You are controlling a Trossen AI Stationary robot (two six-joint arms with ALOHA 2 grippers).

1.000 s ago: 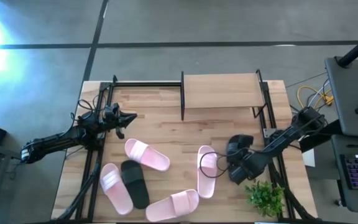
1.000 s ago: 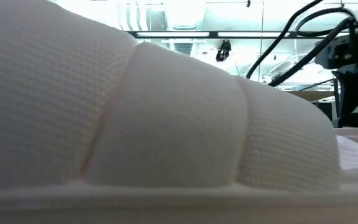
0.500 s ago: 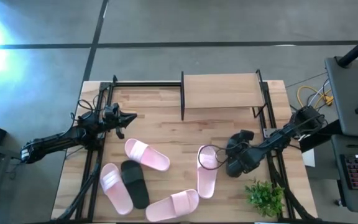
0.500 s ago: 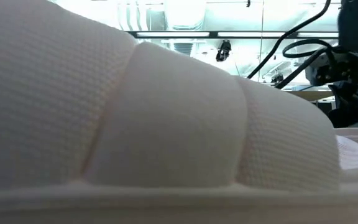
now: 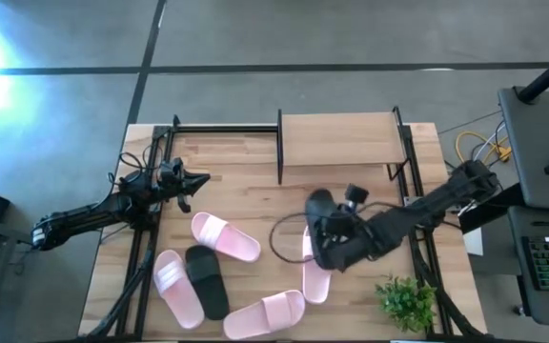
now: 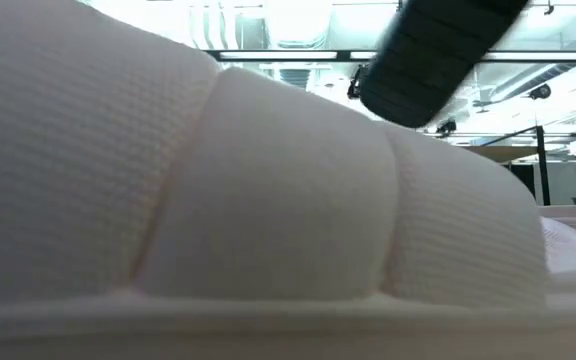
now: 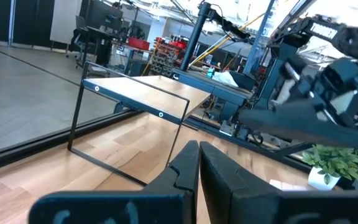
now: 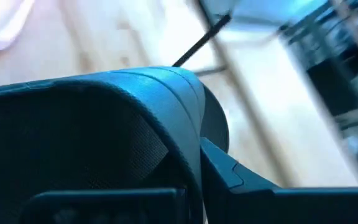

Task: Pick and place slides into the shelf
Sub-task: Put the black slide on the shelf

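Right claw (image 5: 320,221) pinching black slide (image 5: 324,227) above pink slide (image 5: 315,278) (potted plant (image 5: 407,301) nearby)

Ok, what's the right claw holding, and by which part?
The right claw holds a black slide, lifted off the table, seemingly by its strap; the exact spot is hidden. The left claw holds nothing.

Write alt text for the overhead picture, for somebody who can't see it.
Overhead view of a wooden table: the right arm's hand holds a black slide over the table's middle, beside a pink slide. Three more pink slides and one black slide lie near the front edge. The shelf stands empty at the back, and the left hand waits shut at the left.
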